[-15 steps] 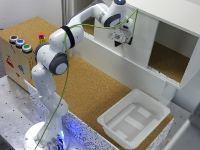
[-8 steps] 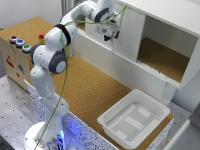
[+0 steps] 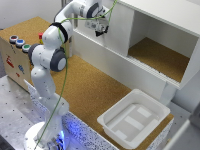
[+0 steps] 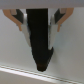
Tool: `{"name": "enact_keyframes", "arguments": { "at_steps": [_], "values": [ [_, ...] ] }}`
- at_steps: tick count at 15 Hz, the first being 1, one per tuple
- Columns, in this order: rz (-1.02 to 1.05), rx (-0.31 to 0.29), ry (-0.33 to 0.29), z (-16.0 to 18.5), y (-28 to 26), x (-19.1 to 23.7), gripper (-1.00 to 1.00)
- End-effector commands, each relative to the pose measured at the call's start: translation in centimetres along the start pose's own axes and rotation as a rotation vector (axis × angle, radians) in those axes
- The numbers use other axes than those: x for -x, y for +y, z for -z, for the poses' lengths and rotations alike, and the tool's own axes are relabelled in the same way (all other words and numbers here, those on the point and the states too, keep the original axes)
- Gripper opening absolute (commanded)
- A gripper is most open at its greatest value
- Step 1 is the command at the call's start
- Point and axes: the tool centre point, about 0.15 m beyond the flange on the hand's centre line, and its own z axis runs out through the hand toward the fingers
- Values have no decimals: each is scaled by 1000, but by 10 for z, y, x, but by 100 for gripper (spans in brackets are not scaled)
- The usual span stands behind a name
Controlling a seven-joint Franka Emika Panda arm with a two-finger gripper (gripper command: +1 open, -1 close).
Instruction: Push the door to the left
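A robotics lab: arm (image 3: 47, 65) bolted to perforated metal breadboard (image 3: 12, 107), mock cabinet (image 3: 150, 45).

Single white arm (image 3: 50, 55) rises from its base at the lower part of the exterior view's left, bends at the big grey-capped joints, then reaches up and toward the exterior view's right. Wrist is turned so the gripper (image 3: 101, 30) points down and sideways. Wrist view shows two white-padded fingers at the sides, a dark shape between them (jaw gap not readable there or from outside). Green cable runs along the arm.
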Motion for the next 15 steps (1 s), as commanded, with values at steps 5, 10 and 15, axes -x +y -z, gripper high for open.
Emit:
{"name": "enact_keyframes", "arguments": {
  "at_steps": [5, 10, 15],
  "values": [
    [-50, 155, 24, 31, -37, 42, 100],
    [-81, 114, -61, 36, -36, 81, 100],
    [-59, 96, -126, 30, -37, 105, 100]
  ]
}}
